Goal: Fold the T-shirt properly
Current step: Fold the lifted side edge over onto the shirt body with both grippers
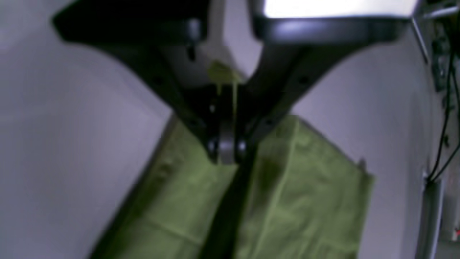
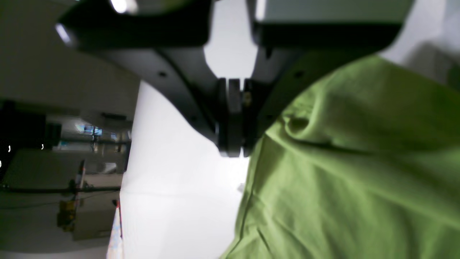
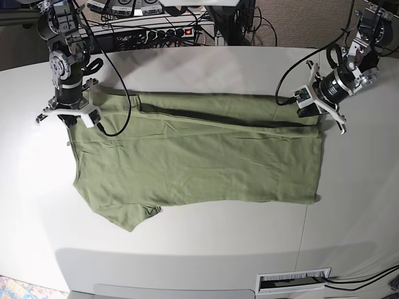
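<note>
Shirt [image 3: 199,162] lies flat on the white table [image 3: 199,249], spread sideways across the base view. Far long edge is doubled over toward the near side, forming a narrow folded band along the top. One short sleeve sticks out at the near left corner. Hem end sits at the view's right, shoulder end at the view's left.

Left tool [image 1: 226,151]: at the far right corner of the shirt in the base view, well above the table. Wrist view is blurred, but the two black fingers [image 1: 169,93] meet at their tips, and a sliver of green cloth shows beyond them, through the gap higher up. More shirt lies well below the tips. Reads as closed and empty.

Right tool [image 2: 231,144]: at the far left corner of the shirt in the base view, above the shoulder area. In its wrist view the finger pads are pressed together with no gap. Green fabric shows to the right of the tips, but whether any of it is caught between the pads I cannot tell. Closed, above the shirt's edge.

Arms are well apart, one at each far corner.

Background: power strip and cables [image 3: 156,28] behind the table; a cable loops from the right arm onto the cloth.
</note>
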You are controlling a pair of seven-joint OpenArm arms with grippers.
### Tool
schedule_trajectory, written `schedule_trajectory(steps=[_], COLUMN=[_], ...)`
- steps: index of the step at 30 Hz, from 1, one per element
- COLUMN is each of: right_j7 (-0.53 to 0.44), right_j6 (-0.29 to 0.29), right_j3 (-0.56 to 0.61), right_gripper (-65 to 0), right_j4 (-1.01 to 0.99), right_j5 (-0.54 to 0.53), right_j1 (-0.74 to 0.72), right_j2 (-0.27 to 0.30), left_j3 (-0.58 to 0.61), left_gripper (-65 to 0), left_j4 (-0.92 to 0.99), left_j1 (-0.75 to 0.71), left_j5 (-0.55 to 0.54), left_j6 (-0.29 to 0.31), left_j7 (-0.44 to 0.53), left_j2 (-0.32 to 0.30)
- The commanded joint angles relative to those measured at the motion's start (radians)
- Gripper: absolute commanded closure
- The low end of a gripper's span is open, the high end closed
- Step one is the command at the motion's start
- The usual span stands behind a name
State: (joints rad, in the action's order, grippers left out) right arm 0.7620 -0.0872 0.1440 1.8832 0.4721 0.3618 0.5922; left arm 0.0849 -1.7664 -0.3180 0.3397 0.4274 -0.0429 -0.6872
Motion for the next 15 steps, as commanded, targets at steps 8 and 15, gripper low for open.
schedule_trajectory(steps=[8, 15], right_j7=[-0.09, -0.138], right_j6=[-0.136, -0.223], right_j3=[-0.007, -0.007], right_gripper=[0.0, 0.0], right_j4=[0.014, -0.023], right_j5=[-0.008, -0.016], right_j1=[-0.046, -0.047], right_j2=[0.014, 0.014], left_j3=[-0.008, -0.008], left_gripper=[0.0, 0.0], left_j4=[0.009, 0.053], left_j1=[0.03, 0.046], left_j5=[0.005, 0.004], left_j6=[-0.006, 0.048], left_j7=[0.026, 0.044], left_j2=[-0.016, -0.016])
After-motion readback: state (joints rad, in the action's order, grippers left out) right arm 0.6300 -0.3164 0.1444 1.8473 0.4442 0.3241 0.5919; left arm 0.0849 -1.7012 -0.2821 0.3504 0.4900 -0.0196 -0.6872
